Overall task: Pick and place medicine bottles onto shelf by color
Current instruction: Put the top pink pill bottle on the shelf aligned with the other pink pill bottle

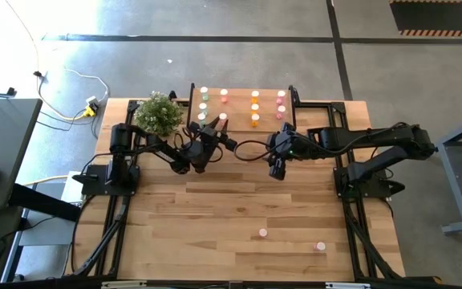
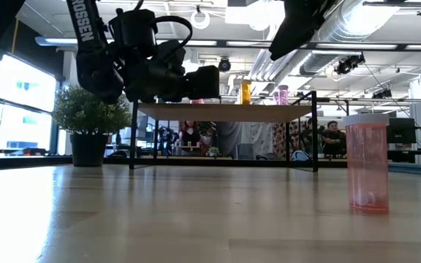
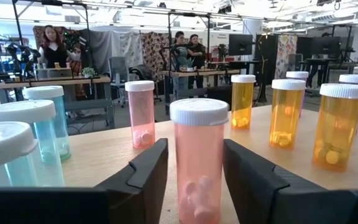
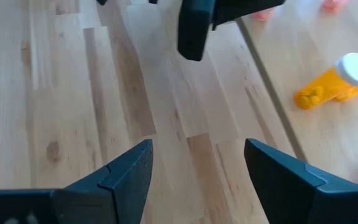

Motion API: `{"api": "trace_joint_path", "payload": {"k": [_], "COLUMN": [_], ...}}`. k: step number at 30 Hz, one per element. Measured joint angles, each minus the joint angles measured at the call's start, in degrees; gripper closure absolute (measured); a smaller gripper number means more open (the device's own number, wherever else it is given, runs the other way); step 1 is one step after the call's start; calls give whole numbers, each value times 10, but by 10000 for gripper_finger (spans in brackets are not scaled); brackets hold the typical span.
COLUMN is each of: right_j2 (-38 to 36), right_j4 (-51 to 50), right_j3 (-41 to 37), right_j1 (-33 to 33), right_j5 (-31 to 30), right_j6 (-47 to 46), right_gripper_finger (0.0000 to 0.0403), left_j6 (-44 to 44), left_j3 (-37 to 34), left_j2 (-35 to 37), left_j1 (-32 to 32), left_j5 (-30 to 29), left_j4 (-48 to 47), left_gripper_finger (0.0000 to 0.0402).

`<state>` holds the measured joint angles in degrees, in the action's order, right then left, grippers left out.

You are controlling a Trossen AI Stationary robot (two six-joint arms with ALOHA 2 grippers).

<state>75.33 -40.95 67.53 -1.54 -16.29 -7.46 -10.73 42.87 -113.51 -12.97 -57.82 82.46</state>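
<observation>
We found the light wood shelf (image 1: 239, 95) mostly filled by colour, and two pink capped bottles (image 1: 263, 234) remained on the slatted tabletop (image 1: 215, 225). The left gripper's (image 3: 194, 171) fingers stood parted just beside a pink bottle (image 3: 198, 158) on the shelf; the right gripper (image 4: 197, 165), spread empty, hovered near.

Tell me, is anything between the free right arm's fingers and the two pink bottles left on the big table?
Nothing visible: bare wood planks lie between the right gripper, fingers open, and the two small pink white-capped bottles near the table's front.
</observation>
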Motion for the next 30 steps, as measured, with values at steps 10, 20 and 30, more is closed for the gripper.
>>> {"api": "trace_joint_path", "payload": {"k": [10, 20, 30], "right_j2": [0, 0, 0], "right_j4": [0, 0, 0], "right_j3": [0, 0, 0], "right_j1": [0, 0, 0], "right_j5": [7, 7, 6], "right_j6": [0, 0, 0], "right_gripper_finger": [158, 158, 158], "left_j6": [-8, -11, -49], "left_j3": [0, 0, 24], "left_j2": [-1, -1, 2], "left_j1": [0, 0, 0], "left_j5": [2, 0, 9], "left_j4": [0, 14, 14], "left_gripper_finger": [204, 165, 162]}}
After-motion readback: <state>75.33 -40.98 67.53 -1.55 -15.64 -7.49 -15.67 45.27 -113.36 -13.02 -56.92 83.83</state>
